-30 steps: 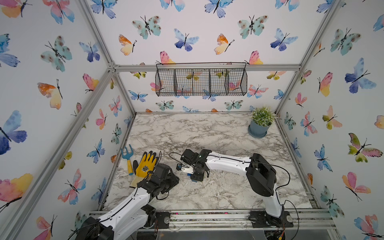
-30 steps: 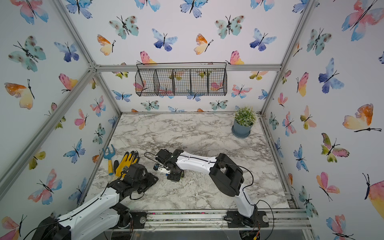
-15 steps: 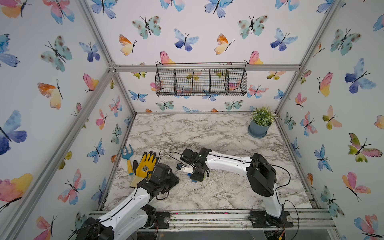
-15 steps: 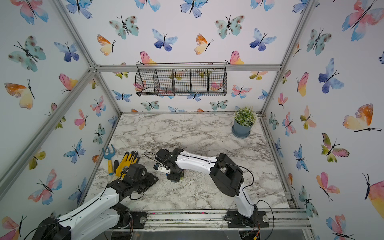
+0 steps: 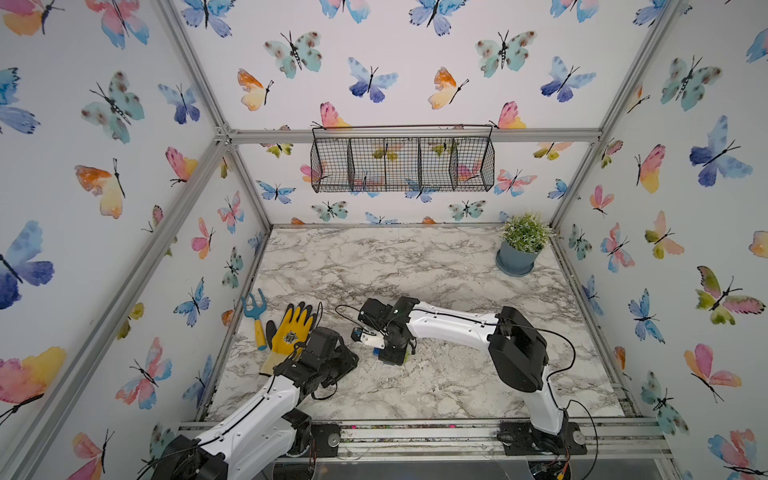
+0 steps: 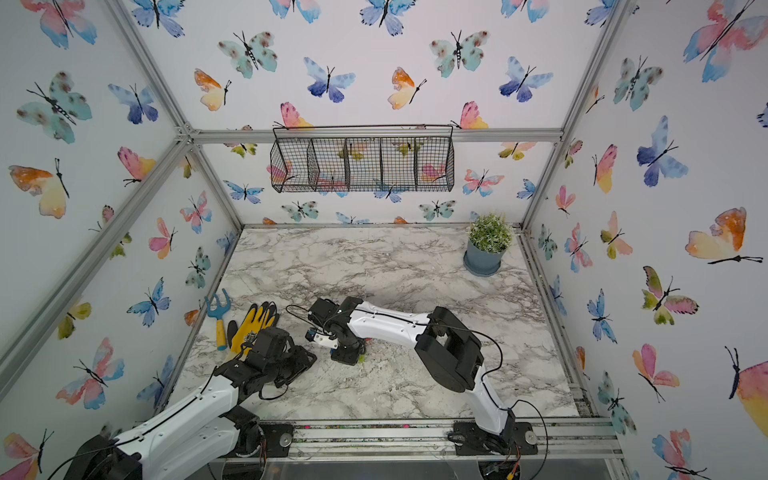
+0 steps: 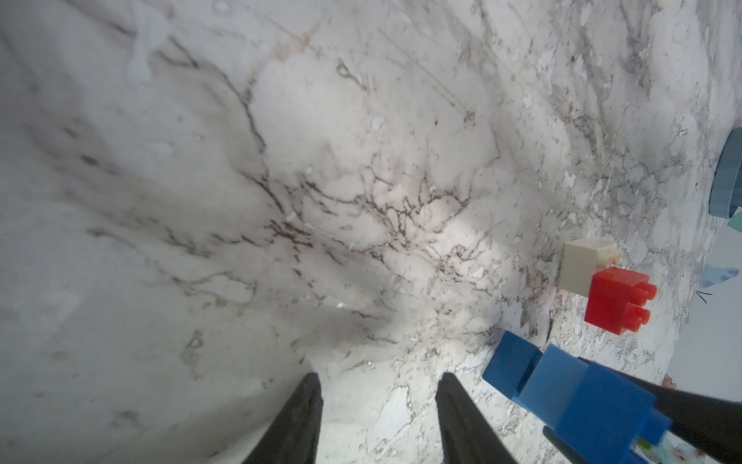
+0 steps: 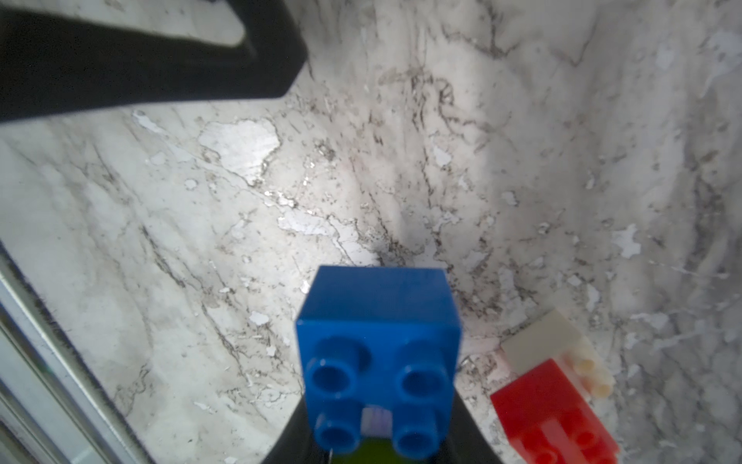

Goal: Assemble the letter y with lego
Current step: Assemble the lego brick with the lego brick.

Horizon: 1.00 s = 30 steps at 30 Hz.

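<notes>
My right gripper point(image 5: 392, 354) is low over the front middle of the marble table point(image 5: 415, 266), shut on a joined clump of lego. In the right wrist view a dark blue square brick point(image 8: 379, 353) fills the jaws, with lime green point(image 8: 373, 452) behind it. The left wrist view shows that clump as several blue bricks point(image 7: 570, 393). Beside it a red brick point(image 7: 614, 299) joined to a cream brick point(image 7: 582, 267) lies on its side on the table. My left gripper point(image 7: 379, 385) stands just left of the clump, open, with only bare marble between its fingers. The letter y is not formed.
A yellow work glove point(image 5: 291, 332) and a blue-and-yellow toy fork point(image 5: 257, 316) lie at the table's left edge behind my left arm. A potted plant point(image 5: 519, 249) stands in the back right corner. A wire basket point(image 5: 403, 164) hangs on the back wall.
</notes>
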Available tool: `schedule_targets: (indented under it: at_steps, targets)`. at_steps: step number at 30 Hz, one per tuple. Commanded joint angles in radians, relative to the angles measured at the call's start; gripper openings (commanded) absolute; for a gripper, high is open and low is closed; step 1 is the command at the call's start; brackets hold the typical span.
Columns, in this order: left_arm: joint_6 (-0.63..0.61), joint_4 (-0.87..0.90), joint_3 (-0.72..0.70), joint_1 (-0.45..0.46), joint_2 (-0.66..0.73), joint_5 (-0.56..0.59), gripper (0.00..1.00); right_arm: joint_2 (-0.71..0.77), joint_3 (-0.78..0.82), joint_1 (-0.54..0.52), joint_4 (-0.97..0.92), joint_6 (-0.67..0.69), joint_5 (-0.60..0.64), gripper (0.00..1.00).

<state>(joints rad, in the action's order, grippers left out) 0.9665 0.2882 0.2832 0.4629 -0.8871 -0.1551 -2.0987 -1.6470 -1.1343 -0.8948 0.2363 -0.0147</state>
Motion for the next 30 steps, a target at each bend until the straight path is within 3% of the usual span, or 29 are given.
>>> schedule_targets:
  at_steps: [1, 9, 20, 30]
  targets:
    - [-0.014, 0.05, -0.027, -0.007, -0.006, -0.001, 0.48, -0.045, 0.014, -0.01, -0.032, -0.012, 0.012, 0.29]
    - [-0.022, 0.046, -0.026, -0.016, -0.01, -0.004, 0.48, -0.049, 0.045, -0.017, -0.012, -0.003, 0.034, 0.29]
    - [-0.026, 0.054, -0.029, -0.02, -0.001, -0.008, 0.48, -0.185, 0.022, -0.071, -0.037, 0.027, 0.077, 0.28]
    - [-0.021, 0.069, -0.032, -0.023, 0.021, -0.011, 0.48, -0.186, 0.02, -0.078, -0.038, -0.004, 0.039, 0.27]
